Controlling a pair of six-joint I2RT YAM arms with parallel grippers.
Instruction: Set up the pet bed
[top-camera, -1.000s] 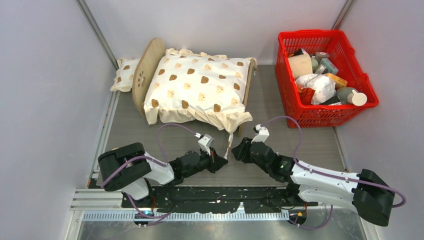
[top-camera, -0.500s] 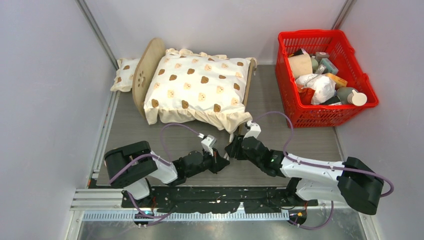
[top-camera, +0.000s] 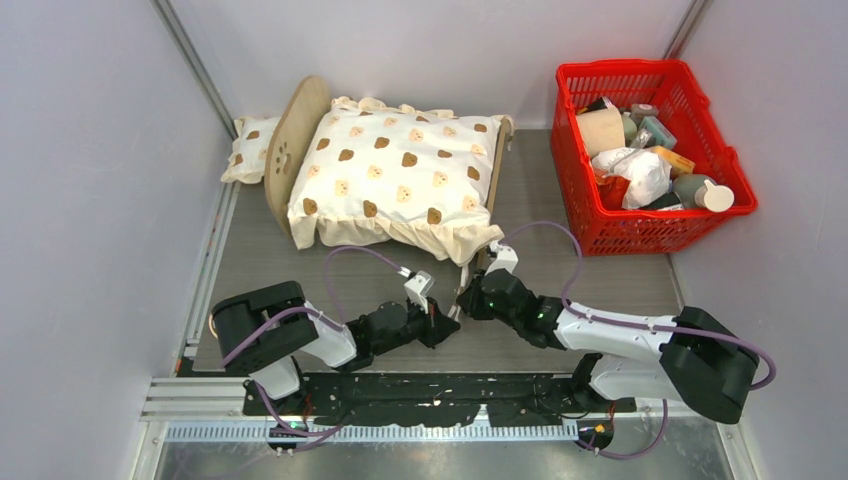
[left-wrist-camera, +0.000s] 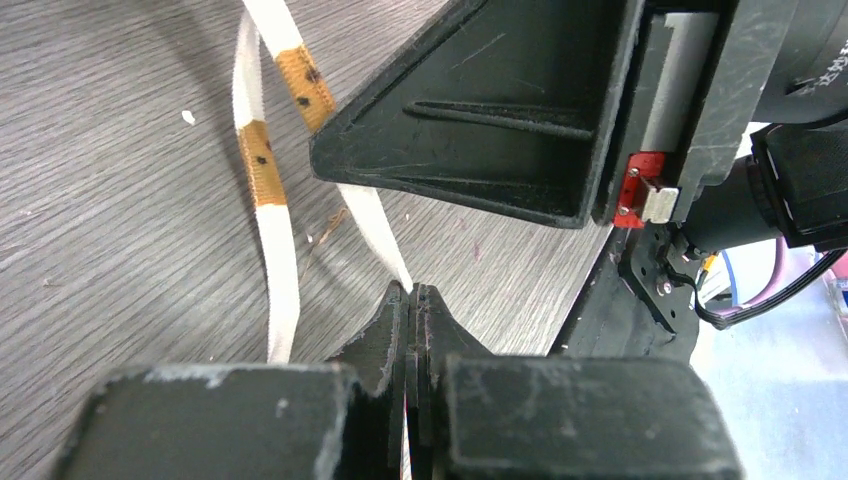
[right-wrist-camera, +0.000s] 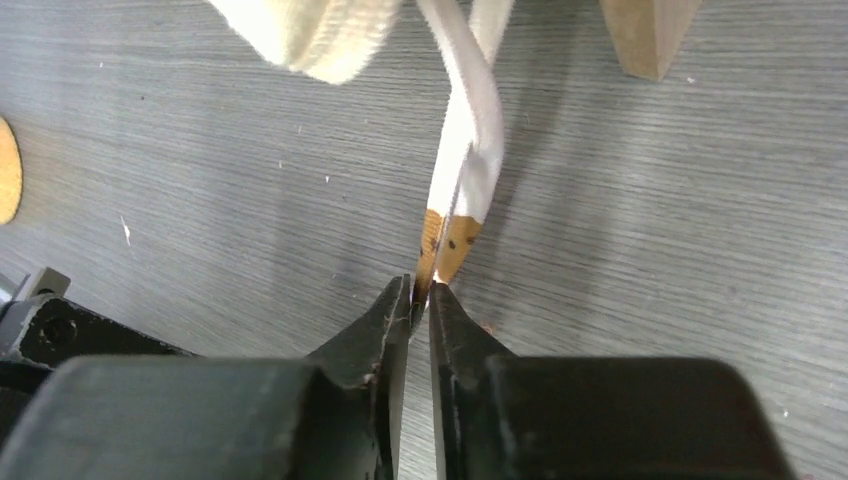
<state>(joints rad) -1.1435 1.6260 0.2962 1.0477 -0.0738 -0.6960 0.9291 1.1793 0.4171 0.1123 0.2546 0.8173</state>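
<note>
The grey wood-grain table (top-camera: 640, 278) carries the small light-wood pet bed (top-camera: 290, 140) at its far left, close to the grippers. Its arched headboard with a paw-print cutout stands upright on the left and a low footboard on the right. Its base is hidden under the cream bear-print ruffled cushion (top-camera: 395, 170) that lies across the frame and spills over the near edge. A red plastic basket (top-camera: 640, 228) of mixed items stands at the far right. A small bear-print pillow (top-camera: 250, 148) lies behind the headboard. Near the bed's front corner, the left gripper (left-wrist-camera: 411, 295) is pinched tight on one of the thin cream tie ribbons (right-wrist-camera: 470, 150) hanging from the cushion. The right gripper (right-wrist-camera: 420, 295), just beside it, nips the ribbons' tan-patched ends.
</note>
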